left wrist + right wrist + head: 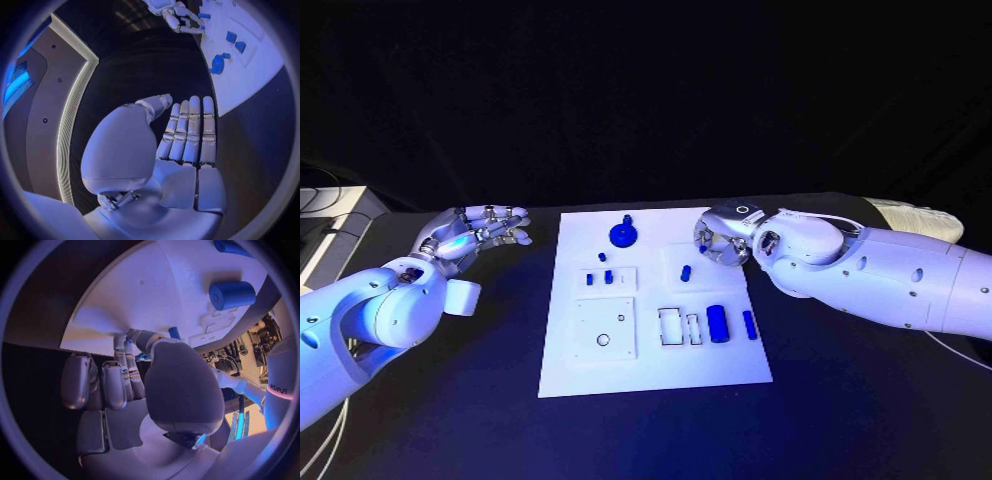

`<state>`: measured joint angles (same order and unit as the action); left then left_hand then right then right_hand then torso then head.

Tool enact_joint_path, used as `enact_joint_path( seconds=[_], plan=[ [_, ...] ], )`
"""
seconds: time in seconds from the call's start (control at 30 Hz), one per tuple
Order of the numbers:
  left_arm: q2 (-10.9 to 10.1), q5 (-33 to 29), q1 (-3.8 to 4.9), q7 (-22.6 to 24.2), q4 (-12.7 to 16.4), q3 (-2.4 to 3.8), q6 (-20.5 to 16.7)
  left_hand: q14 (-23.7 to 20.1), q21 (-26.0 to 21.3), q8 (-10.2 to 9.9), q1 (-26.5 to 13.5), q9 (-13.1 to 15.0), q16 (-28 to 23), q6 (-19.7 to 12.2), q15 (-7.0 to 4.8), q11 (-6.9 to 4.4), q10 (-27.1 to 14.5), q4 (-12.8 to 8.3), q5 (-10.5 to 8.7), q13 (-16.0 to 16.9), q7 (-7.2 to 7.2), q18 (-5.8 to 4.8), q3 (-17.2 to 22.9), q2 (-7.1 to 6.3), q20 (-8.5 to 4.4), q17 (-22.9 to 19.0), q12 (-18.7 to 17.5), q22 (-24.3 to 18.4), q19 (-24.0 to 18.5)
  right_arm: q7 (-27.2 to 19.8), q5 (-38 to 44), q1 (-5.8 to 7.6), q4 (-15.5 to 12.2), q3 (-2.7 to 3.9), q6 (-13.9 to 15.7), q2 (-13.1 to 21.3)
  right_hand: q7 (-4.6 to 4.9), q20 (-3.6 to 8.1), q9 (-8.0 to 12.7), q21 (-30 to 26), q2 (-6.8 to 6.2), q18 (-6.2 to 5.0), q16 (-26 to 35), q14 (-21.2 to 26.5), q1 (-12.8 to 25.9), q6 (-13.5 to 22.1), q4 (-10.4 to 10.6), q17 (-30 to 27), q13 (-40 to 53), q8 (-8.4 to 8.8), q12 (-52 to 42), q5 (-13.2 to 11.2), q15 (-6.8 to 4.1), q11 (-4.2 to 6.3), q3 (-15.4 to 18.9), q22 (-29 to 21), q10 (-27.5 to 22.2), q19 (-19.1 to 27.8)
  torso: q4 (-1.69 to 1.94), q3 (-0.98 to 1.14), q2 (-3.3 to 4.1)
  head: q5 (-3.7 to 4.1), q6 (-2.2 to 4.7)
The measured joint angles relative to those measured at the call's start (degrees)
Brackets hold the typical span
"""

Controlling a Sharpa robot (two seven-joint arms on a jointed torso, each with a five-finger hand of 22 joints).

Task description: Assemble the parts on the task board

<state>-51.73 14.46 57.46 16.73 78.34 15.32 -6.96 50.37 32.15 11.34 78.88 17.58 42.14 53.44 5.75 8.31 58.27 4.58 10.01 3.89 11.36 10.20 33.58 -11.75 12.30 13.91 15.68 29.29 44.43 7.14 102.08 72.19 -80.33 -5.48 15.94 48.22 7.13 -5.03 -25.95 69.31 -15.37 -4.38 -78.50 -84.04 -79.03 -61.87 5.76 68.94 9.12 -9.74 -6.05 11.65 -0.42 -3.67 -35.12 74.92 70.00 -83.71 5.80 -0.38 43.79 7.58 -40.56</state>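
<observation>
Several loose blue parts lie on the white rectangular task board [589, 375], listed near to far.

Near row: short blue plastic cylinder [718, 323] and slim blue bar [750, 324], beside empty outlined slots. Risk: the cylinder, lying on its side, may roll if nudged.

Middle: small upright blue peg [687, 272], close to the silver many-fingered right hand [721, 243]. The right wrist view shows its fingertips bunched at a small blue piece on the board; whether it is pinched, I cannot tell. Risk: a weak hold would drop or tilt it.

Far edge: dark blue round knob-shaped part [625, 235].

Off the board: silver left hand [476, 232], fingers straight and together, holding nothing.
</observation>
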Motion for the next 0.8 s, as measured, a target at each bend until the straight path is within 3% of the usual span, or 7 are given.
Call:
enact_joint_path(
  seconds=[0.33, 0.8],
  plan=[
    [-0.06, 0.01, 0.0, -0.32, -0.11, 0.0, -0.11, 0.21, -0.18, 0.21, 0.26, -0.05, -0.26, 0.0, 0.2, 0.0, 0.0, -0.56, 0.0, 0.0, 0.0, 0.0, -0.06, 0.26, -0.21, -0.13, 0.0, -0.05, 0.22, 0.35, 0.15, -0.05, -0.3, 0.03, -0.3, -0.04, -0.18, 0.2, -0.25, 0.37, 1.16, -0.01, -0.16, 0.0, -0.21, -0.79, -0.74, -0.03, -0.31, -0.61, 0.43, 1.64, -0.41, 0.4, -0.74, -0.01, 1.14, -0.2, 0.04, -0.06, -0.01, 0.03, -0.11],
    [-0.08, 0.05, -0.01, -0.73, -0.28, 0.0, -0.13, 0.42, -0.18, 0.21, 0.75, -0.18, -0.49, 0.0, -0.01, 0.21, -0.21, -1.27, 0.0, 0.01, 0.0, 0.0, -0.15, 0.75, -0.22, -0.19, -0.22, -0.05, 0.21, 1.17, 0.08, -0.17, -0.63, 0.0, 0.06, -0.1, -0.56, 0.4, -1.38, 1.1, 2.95, -0.01, -0.39, 0.0, -0.53, -1.36, -2.64, -0.1, -0.73, -1.14, 1.21, 1.17, -0.82, 0.6, -2.74, -0.01, 2.78, -0.4, 0.04, -0.05, 0.01, 0.12, -0.19]
  ],
)
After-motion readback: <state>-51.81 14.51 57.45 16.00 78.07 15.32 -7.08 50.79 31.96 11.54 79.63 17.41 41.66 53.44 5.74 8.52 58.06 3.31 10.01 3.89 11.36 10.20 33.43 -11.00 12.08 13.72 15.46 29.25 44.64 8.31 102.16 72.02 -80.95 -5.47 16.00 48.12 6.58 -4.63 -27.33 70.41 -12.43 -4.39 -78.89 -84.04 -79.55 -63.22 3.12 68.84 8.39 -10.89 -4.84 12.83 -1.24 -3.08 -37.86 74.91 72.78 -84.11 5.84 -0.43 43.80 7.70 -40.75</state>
